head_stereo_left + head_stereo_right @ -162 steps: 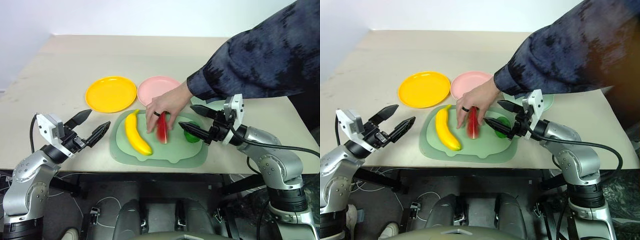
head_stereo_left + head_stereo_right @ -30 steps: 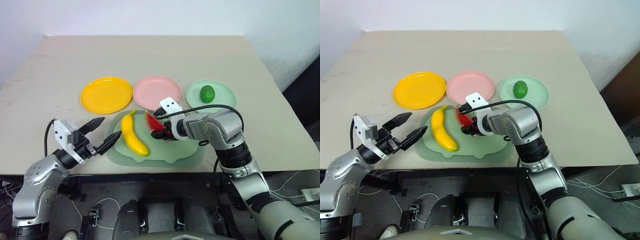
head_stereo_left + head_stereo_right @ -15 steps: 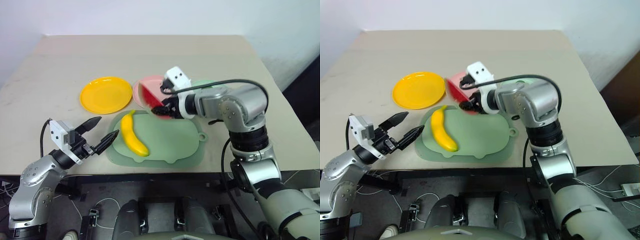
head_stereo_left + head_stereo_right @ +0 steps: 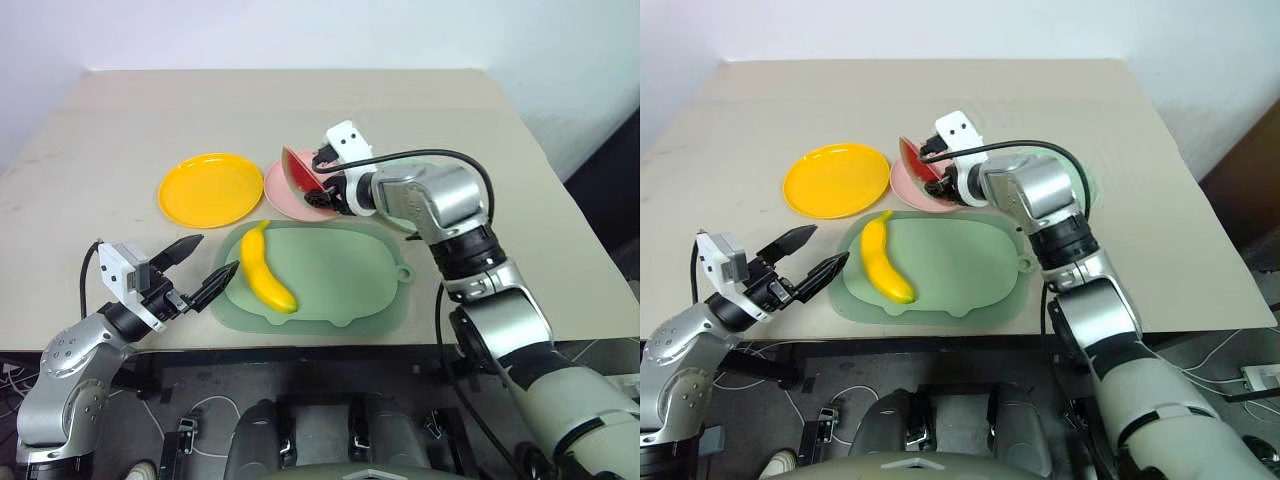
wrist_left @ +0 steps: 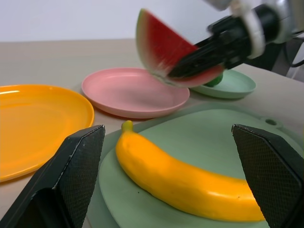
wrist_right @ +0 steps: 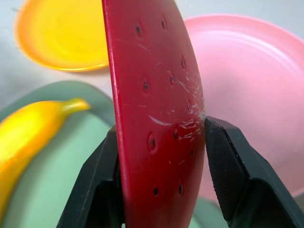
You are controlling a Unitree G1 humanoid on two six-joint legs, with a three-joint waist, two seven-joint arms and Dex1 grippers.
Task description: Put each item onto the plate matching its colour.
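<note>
My right gripper (image 4: 320,189) is shut on the red watermelon wedge (image 4: 299,171) and holds it tilted just above the pink plate (image 4: 279,192). In the right wrist view both black fingers (image 6: 95,190) clamp the wedge (image 6: 156,118) over that plate (image 6: 247,71). The yellow banana (image 4: 266,272) lies on the left part of the pale-green tray (image 4: 345,285). The yellow-orange plate (image 4: 210,188) is bare. The mint plate (image 5: 233,84) with the small green fruit (image 5: 216,80) peeks out behind my right arm. My left gripper (image 4: 218,254) hangs open near the tray's left edge, close to the banana.
The three plates stand in a row beyond the tray, in the middle of a beige table (image 4: 120,120). The right half of the tray has nothing on it. My right arm reaches across the mint plate.
My right gripper lifted the watermelon wedge off the tray and carried it away from me to above the pink plate. My left gripper stayed where it was.
</note>
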